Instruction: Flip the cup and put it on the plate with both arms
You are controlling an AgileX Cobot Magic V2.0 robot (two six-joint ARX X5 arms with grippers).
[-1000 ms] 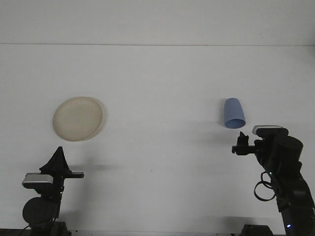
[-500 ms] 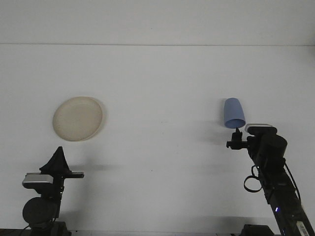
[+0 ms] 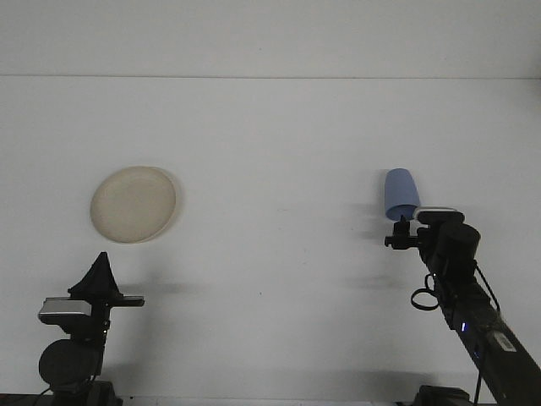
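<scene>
A blue cup [image 3: 401, 193] is on the white table at the right, its narrow closed end pointing away and its wide end toward me. My right gripper [image 3: 401, 234] sits just in front of the cup's near end, almost touching it. A cream plate [image 3: 133, 204] lies flat on the table at the left. My left gripper [image 3: 101, 272] is low at the front left, below the plate and apart from it, shut and holding nothing.
The white table [image 3: 270, 169] runs back to a wall edge at the top of the view. A loop of cable [image 3: 423, 298] hangs from the right arm.
My right arm has reached forward and slightly left, bringing its gripper up to the cup's near end. The cup, the plate and the left arm have not moved.
</scene>
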